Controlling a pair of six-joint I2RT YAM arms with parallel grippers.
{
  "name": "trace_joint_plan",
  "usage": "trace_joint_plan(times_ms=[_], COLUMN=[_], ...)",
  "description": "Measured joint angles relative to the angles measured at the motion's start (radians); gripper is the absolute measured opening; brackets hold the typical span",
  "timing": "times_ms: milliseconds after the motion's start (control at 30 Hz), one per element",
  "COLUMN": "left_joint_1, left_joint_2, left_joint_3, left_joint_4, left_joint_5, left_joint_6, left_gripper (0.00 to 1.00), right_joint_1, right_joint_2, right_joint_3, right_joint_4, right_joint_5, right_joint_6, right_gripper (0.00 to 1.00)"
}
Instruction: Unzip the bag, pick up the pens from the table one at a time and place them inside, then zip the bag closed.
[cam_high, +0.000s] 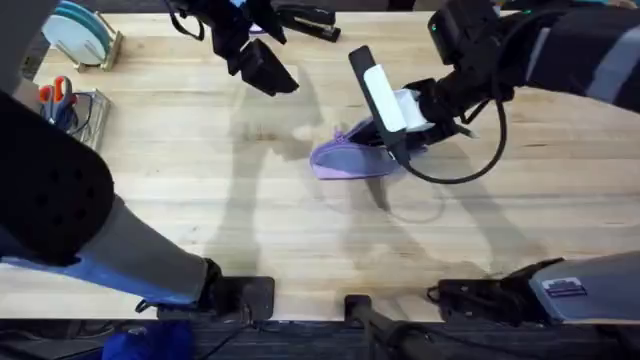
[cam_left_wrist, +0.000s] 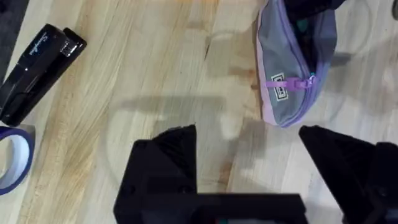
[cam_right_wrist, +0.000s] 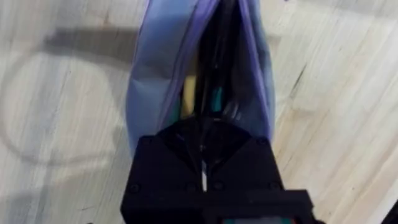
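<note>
**Bag lies open mid-table while the right gripper works at its mouth**

Bag (cam_high: 352, 158) rests near the middle of the table (cam_high: 200, 220), its zip parted along the top so the mouth faces up. The right gripper (cam_right_wrist: 204, 144) sits right at that opening, its fingers drawn together at the mouth's near end; dark, slim shapes lie inside the bag beyond the fingertips, probably pens, though whether the fingers clamp anything I cannot tell. Coming in along the length of the opening suits sliding a long, thin pen inside. The left gripper (cam_left_wrist: 249, 146) hovers with fingers wide apart and nothing between them, well back from the bag, leaving the right arm room. From its wrist view the zip pull (cam_left_wrist: 306, 82) hangs near the bag's end, so closing looks to be the remaining step. A stapler (cam_left_wrist: 37, 65) lies off to the side, uninvolved.
</note>
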Motion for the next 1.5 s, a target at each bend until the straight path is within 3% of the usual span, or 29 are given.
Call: trace_joint_plan(times_ms=[400, 433, 600, 633, 667, 1500], left_joint_1=[0.000, 0.000, 0.000, 0.000, 0.000, 0.000], left_joint_2=[0.000, 0.000, 0.000, 0.000, 0.000, 0.000], left_joint_3=[0.000, 0.000, 0.000, 0.000, 0.000, 0.000], left_joint_4=[0.000, 0.000, 0.000, 0.000, 0.000, 0.000], left_joint_5=[0.000, 0.000, 0.000, 0.000, 0.000, 0.000], left_joint_6=[0.000, 0.000, 0.000, 0.000, 0.000, 0.000], left_gripper=[0.994, 0.993, 0.994, 0.994, 0.994, 0.993], right_joint_1=[0.002, 0.002, 0.007, 0.007, 0.007, 0.007], right_joint_2=[0.018, 0.018, 0.018, 0.018, 0.018, -0.047], right_joint_3=[0.006, 0.006, 0.015, 0.021, 0.024, 0.012], right_joint_4=[0.032, 0.033, 0.051, 0.050, 0.047, 0.026], right_joint_5=[0.000, 0.000, -0.019, -0.022, -0.024, -0.026], right_joint_6=[-0.003, -0.002, -0.010, -0.012, -0.013, 0.023], right_gripper=[0.036, 0.105, 0.828, 0.944, 0.980, 0.996])
